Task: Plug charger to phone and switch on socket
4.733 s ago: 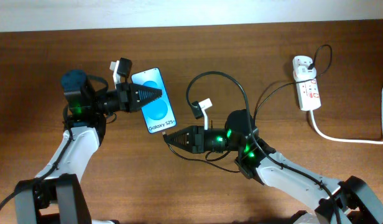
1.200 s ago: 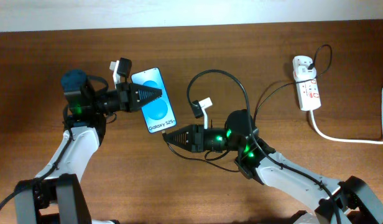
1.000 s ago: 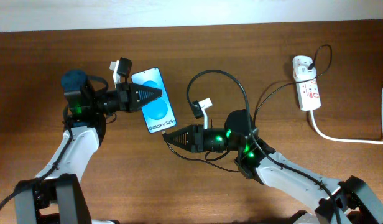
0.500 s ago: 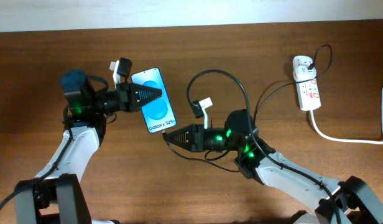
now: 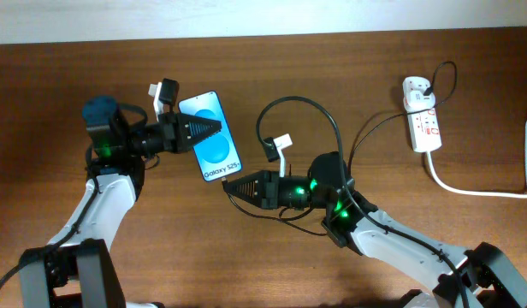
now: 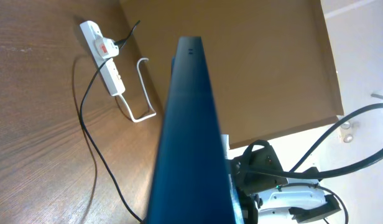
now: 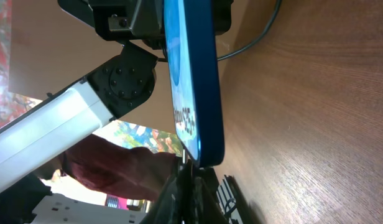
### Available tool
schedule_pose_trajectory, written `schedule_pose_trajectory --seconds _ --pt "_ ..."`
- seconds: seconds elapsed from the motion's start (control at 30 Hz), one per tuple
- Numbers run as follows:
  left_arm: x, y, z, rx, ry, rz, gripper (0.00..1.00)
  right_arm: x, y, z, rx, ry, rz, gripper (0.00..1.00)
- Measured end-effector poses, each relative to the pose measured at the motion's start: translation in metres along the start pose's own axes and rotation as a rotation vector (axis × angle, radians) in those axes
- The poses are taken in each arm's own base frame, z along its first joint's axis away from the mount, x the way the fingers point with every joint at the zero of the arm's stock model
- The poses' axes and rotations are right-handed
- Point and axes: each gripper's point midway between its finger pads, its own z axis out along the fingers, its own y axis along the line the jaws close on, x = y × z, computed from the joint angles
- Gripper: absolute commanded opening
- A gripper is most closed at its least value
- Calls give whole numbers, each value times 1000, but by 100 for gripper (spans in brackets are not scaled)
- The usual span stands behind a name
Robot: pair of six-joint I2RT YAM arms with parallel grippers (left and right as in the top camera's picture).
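The phone (image 5: 211, 139), blue screen up with "Galaxy S25", is held off the table by my left gripper (image 5: 214, 130), shut on its upper part. In the left wrist view the phone (image 6: 188, 143) fills the middle, edge-on. My right gripper (image 5: 231, 186) is shut on the charger plug tip (image 7: 188, 169), which sits at the phone's bottom edge (image 7: 204, 155). The black charger cable (image 5: 306, 107) loops back under the right arm to the white adapter (image 5: 417, 88) on the socket (image 5: 424, 125) at the far right.
The socket's thick white cord (image 5: 477, 190) runs off the right edge. The socket and cable also show in the left wrist view (image 6: 104, 62). A white wall borders the table's far edge (image 5: 263, 19).
The right arm has shifted slightly. The right gripper's tip is now closer under the phone's bottom edge.
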Motion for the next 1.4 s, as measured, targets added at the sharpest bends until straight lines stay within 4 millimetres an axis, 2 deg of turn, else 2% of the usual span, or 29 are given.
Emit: schedule_pose_trajectory --seconds 0.17,0.33,0.4,0.53,0.67,0.73,0.8,0.83,0.93,0.97,1.07,1.17,1.2,1.4 --pt "2 -2 0 9 13 3 0 1 2 0 -9 10 -15 4" --pt "3 -1 0 9 15 18 0 5 -6 0 31 30 -16 4" --pt "5 -2 1 17 27 17 0 14 -29 -2 115 60 20 4" --pt "6 -3 1 20 33 16 0 25 -47 -5 181 99 33 4" --pt "7 -3 1 24 39 15 0 38 -89 -19 373 117 50 4" --pt "10 -5 1 31 51 13 0 48 -122 -36 544 117 82 5" --pt "11 -5 1 36 58 10 0 62 -162 -70 790 113 126 6" --pt "12 -5 1 38 61 8 0 66 -172 -80 858 116 132 6" --pt "12 -6 1 40 65 7 0 62 -183 -94 950 84 111 17" --pt "12 -6 1 40 65 7 0 60 -185 -96 964 73 103 24" --pt "12 -6 1 40 65 7 0 55 -188 -100 998 51 79 38" --pt "12 -6 1 40 65 7 0 52 -190 -103 1017 48 52 66" --pt "12 -6 1 40 65 7 0 52 -190 -103 1018 54 36 73" --pt "13 -6 1 41 67 7 0 53 -191 -105 1018 139 -112 75"
